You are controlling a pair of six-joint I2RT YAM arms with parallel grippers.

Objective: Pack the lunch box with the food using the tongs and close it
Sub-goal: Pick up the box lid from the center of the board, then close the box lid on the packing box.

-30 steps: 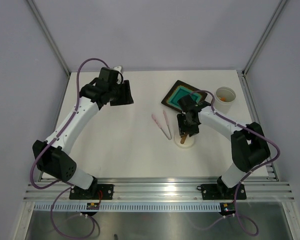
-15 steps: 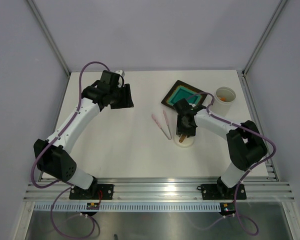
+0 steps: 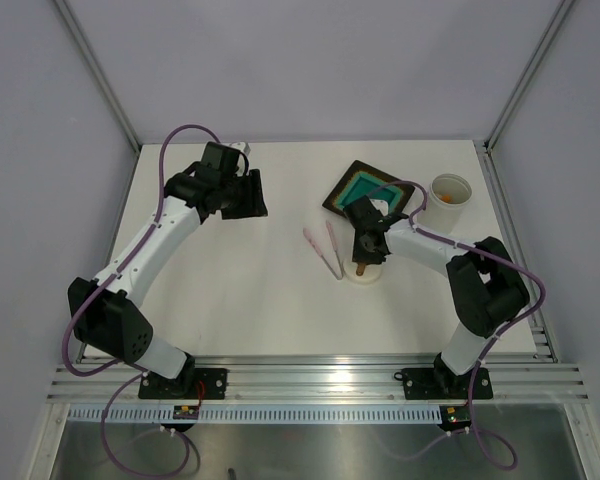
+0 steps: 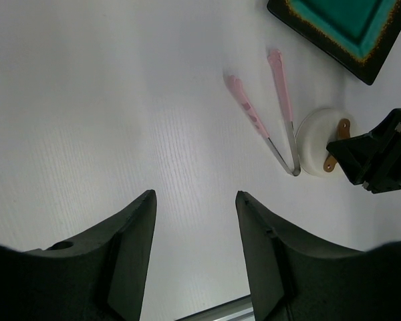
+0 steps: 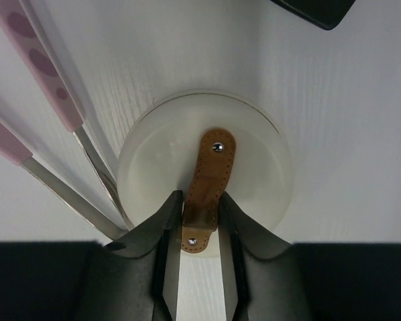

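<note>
Right hand (image 5: 200, 200) clamps the brown handle (image 5: 214, 160) of the lid (image 5: 254, 174).
Left hand (image 4: 195, 200) hangs spread open, upper left of the overhead frame.

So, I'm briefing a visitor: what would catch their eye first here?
The right tool pinching the brown handle of the white lid, mid-table. Next, the pink tongs lying just left of it, and the open tub at the far right corner with orange food inside.
</note>
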